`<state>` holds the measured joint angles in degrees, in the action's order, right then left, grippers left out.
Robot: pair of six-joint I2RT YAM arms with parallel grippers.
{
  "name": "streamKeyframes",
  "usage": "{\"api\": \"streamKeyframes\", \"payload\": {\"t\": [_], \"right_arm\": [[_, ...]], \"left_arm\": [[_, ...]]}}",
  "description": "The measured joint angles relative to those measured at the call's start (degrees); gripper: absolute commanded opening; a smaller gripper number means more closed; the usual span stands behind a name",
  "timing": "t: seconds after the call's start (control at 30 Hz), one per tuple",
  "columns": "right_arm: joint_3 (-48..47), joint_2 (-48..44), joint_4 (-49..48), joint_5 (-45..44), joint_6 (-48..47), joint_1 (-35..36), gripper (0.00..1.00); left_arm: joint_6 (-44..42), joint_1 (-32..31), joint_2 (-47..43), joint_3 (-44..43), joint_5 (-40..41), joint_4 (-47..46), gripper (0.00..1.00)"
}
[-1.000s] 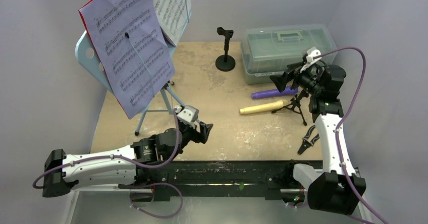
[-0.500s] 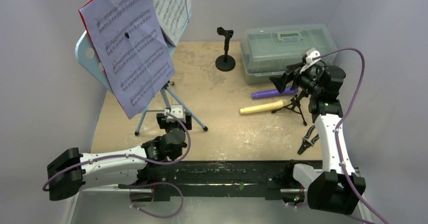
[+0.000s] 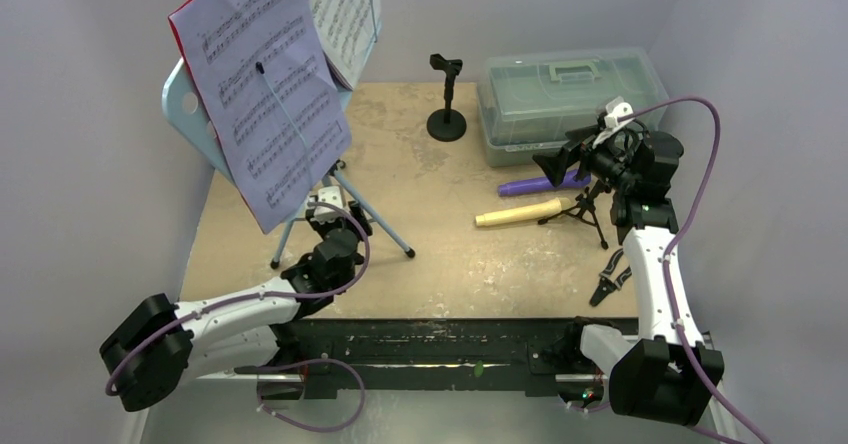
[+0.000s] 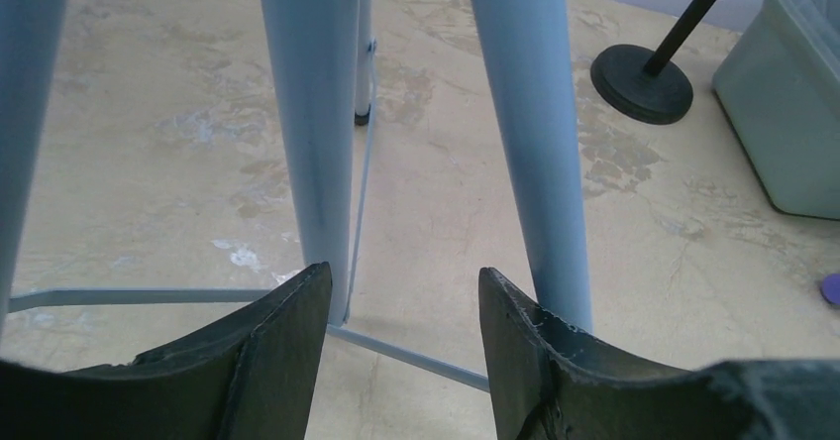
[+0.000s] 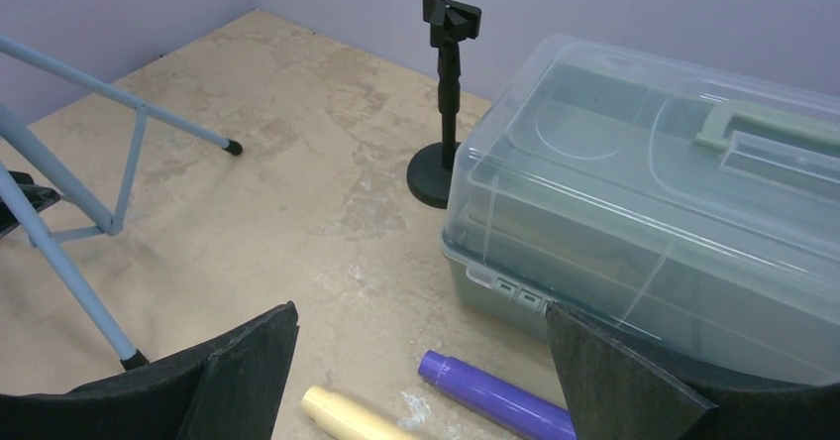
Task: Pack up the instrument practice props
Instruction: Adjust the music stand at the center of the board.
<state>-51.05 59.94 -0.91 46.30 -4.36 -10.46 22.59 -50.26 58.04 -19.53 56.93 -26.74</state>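
Jaws first. On left gripper (image 4: pixel 403 274): stood part-spread and narrowing, gap plain between the fingers, nothing pinched yet. Sat low among tripod legs (image 4: pixel 317 143) of the light-blue music rest (image 3: pixel 180 84); one leg just beside the left finger's inner edge, another passing behind the right finger. Could not tell whether either touched.

Swung in over the last second from open table (image 3: pixel 450 254) to the foot of the stand. Found rest, sheet music (image 3: pixel 280 104) and red folder (image 3: pixel 177 26) shifted slightly rightward against the earlier pictures; judged that as first contact with the stand. Took this for the start of gripping a leg to fold or lift it. Paper not yet removed, so liable to slide if tipped.

On right gripper (image 5: pixel 421 309): held wide apart, empty, unmoved. Hovered over purple microphone (image 5: pixel 485 395) and cream microphone (image 5: pixel 342 415), both lying on the table, near tripod mic holder (image 3: pixel 585 204). Farther out, round-base mic holder (image 5: pixel 441 113) upright just beside closed plastic box (image 5: pixel 674 212). Judged nothing packed yet.
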Motion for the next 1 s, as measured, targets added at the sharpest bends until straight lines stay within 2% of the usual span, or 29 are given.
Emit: {"api": "streamKeyframes", "payload": {"t": [0.17,0.37,0.63,0.7,0.83,1.0], "right_arm": [[0.0,0.0,0.0,0.5,-0.2,0.0,0.99],[0.0,0.0,-0.1,1.3,-0.4,0.0,0.99],[0.6,0.0,-0.1,1.4,-0.7,0.0,0.99],[0.6,0.0,-0.2,1.4,-0.7,0.0,0.99],[0.7,0.0,-0.3,1.5,-0.8,0.0,0.99],[0.8,0.0,-0.3,1.7,-0.8,-0.1,0.99]], "left_arm": [[4.5,0.4,-0.6,-0.1,-3.9,1.3,0.61],[6.5,0.4,-9.9,-0.9,-9.9,9.5,0.65],[10.1,0.3,-12.5,-4.0,-16.9,12.7,0.82],[10.3,0.3,-12.6,-4.6,-18.0,13.2,0.84],[9.2,0.3,-16.0,-5.1,-18.4,15.3,0.83],[6.2,0.3,-25.8,-4.4,-14.9,15.8,0.83]]}}
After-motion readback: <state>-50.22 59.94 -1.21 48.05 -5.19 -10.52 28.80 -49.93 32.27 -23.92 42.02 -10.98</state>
